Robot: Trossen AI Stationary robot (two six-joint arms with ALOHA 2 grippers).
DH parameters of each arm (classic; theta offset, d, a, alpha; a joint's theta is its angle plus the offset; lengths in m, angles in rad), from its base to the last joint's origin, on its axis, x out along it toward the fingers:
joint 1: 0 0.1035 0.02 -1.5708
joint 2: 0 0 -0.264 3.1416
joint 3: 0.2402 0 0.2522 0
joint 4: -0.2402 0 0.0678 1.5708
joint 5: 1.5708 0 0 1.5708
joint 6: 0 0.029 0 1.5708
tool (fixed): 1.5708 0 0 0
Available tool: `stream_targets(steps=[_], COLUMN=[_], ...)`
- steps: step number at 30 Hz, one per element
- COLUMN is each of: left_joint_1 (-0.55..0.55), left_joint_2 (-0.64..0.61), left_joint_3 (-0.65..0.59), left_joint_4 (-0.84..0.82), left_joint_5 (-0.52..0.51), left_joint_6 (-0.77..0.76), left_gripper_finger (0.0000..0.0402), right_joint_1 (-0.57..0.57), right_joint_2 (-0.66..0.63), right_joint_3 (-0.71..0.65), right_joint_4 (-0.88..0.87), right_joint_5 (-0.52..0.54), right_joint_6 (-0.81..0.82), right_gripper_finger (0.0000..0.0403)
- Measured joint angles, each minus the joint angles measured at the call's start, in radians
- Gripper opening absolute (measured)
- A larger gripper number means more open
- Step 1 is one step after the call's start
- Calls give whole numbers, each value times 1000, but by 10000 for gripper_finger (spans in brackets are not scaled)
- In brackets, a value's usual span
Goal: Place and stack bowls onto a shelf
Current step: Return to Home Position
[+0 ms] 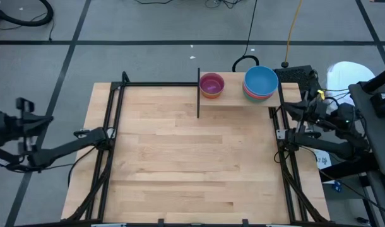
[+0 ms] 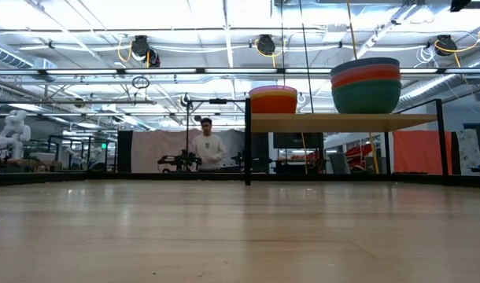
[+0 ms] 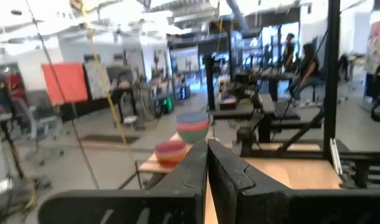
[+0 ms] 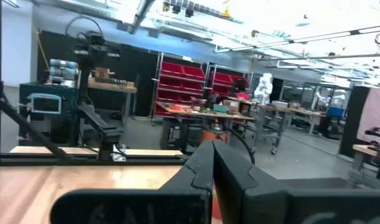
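Observation:
The light-wood shelf (image 1: pixel 233 99) stands on legs at the table's far right, with its black bar on its left short side; it also shows in the low view (image 2: pixel 342 122). Two stacks of bowls rest on it. The left stack (image 1: pixel 211 85) has a pink bowl on top and orange below (image 2: pixel 273 101). The right stack (image 1: pixel 260 83) has a blue bowl on top over red and teal ones (image 2: pixel 366 85). My left gripper (image 1: pixel 107 133) (image 3: pixel 207 155) is shut and empty beyond the table's left edge. My right gripper (image 1: pixel 282 133) (image 4: pixel 213 155) is shut and empty at the right edge.
A black frame (image 1: pixel 117 126) runs along the table's left, far and right edges. Bare tabletop (image 1: pixel 192 157) lies between the two arms. A person (image 2: pixel 206 145) stands in the room far behind the table.

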Motion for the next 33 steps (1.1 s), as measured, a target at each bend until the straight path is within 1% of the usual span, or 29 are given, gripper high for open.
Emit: stream_targets(steps=[5, 8, 12, 15, 17, 21, 28, 33], left_joint_1=[3, 4, 3, 0, -5, -14, -31, -45], left_joint_2=[-92, -138, -171, -176, -176, -176, -175, -175], left_joint_3=[-234, -369, -543, -657, -722, -835, -1027, -1169], left_joint_4=[151, 241, 380, 495, 572, 713, 919, 1122], left_joint_5=[39, 47, 47, 47, 47, 47, 47, 58], left_joint_6=[-22, -50, -71, -71, -69, -75, -129, -129], left_gripper_finger=[19, 19, 19, 19, 19, 19, 19, 19], right_joint_1=[0, 0, 0, 0, 0, 0, 0, 0], right_joint_2=[0, 0, 0, 0, 0, 2, 18, 41], right_joint_3=[-19, -26, -57, -99, -128, -191, -291, -361], right_joint_4=[40, 48, 65, 137, 183, 262, 390, 474], right_joint_5=[-50, -51, -63, -86, -103, -105, -108, -108], right_joint_6=[-3, 1, 12, 23, 23, 23, 12, 10], right_gripper_finger=[0, 0, 0, 0, 0, 0, 0, 0])
